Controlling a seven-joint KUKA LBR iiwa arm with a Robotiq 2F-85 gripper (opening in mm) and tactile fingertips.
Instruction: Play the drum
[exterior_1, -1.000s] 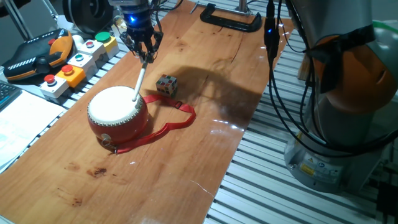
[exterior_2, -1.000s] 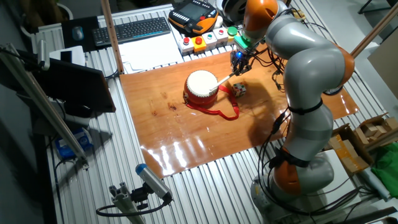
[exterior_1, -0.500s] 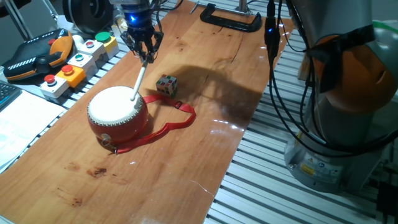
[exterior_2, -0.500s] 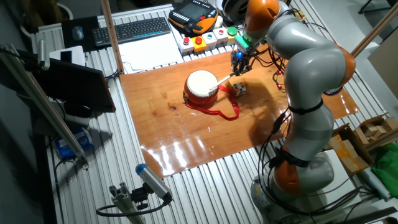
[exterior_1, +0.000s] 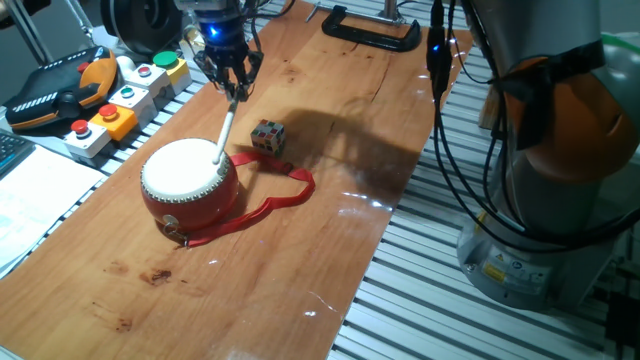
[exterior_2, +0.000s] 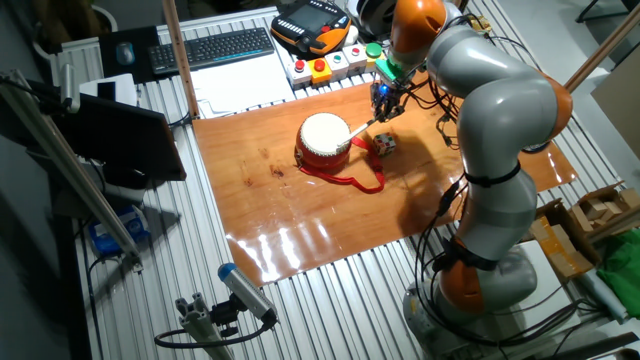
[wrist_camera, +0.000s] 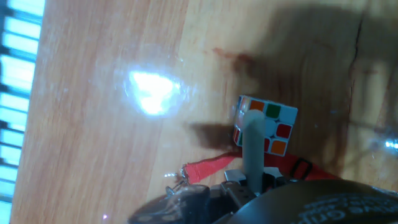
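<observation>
Red drum (exterior_1: 190, 186) sits mid-bench, nearer the edge with the button boxes (exterior_1: 120, 100), cream skin facing up so it can be struck from above. My hand (exterior_1: 233, 88) is clamped on a thin pale stick (exterior_1: 225, 128), fingers pinching its upper end. Stick slants down and away from the hand so the tip lands on the skin near the drum's rim on the cube side; in both fixed views the tip looks in contact or just off it, can't say which. Holding it at the far end gives reach and keeps the hand clear of the drum body.

Strap (exterior_1: 270, 203) trails loose over the wood toward the arm's edge of the bench, not snagged on anything. Puzzle cube (exterior_1: 267, 136) sits just beside the drum, under the stick's line in the hand view (wrist_camera: 266, 126), apart from the stick. My read: holding still with the stick at the drum, cube close enough to clip if the swing drifts sideways.
</observation>
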